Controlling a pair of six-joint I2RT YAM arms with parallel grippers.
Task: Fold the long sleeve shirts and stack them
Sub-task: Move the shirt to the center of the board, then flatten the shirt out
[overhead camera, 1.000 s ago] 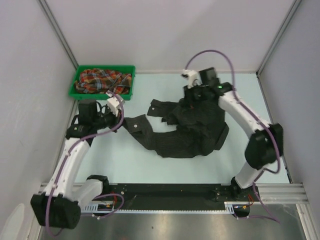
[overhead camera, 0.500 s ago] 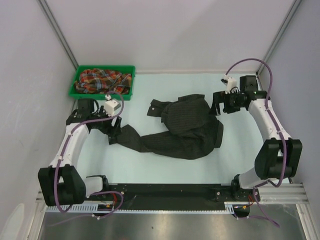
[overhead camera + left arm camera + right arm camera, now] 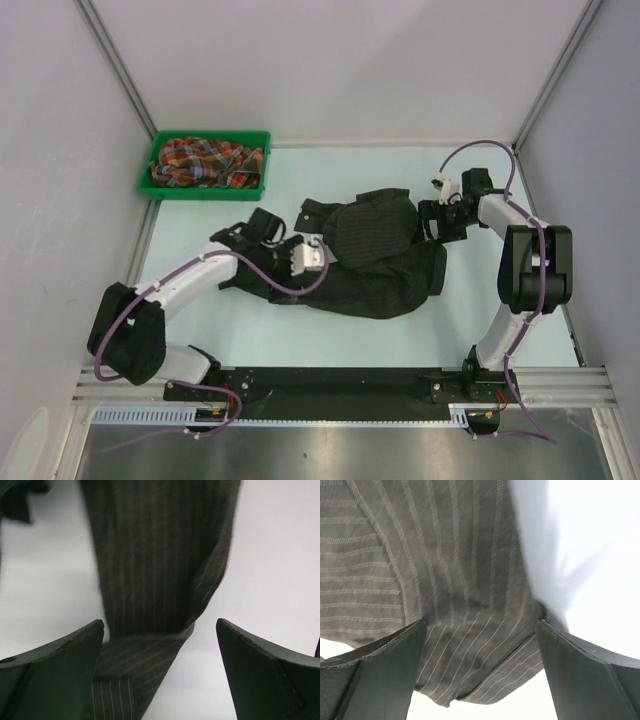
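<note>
The black pinstriped long sleeve shirt [image 3: 375,260] lies crumpled mid-table, one sleeve [image 3: 155,565] trailing left. My left gripper [image 3: 288,270] hovers low over that sleeve's folded end, open, with the striped cuff [image 3: 107,700] below and nothing between the fingertips [image 3: 160,622]. At the shirt's right edge my right gripper [image 3: 432,222] stands open. Pinstriped cloth [image 3: 465,595] spreads under its jaws [image 3: 481,622], touched by neither finger. The plaid long sleeve shirt [image 3: 205,160] sits bunched in the bin.
The green plastic bin [image 3: 258,140] stands at the back left corner, against the left wall. Grey walls close in the pale table [image 3: 330,325] on three sides. The black rail with the arm bases [image 3: 330,385] runs along the near edge.
Both grippers have opened and let go of the black shirt. The left arm swung right along the sleeve towards the body. The right arm moved out to the shirt's right edge.
</note>
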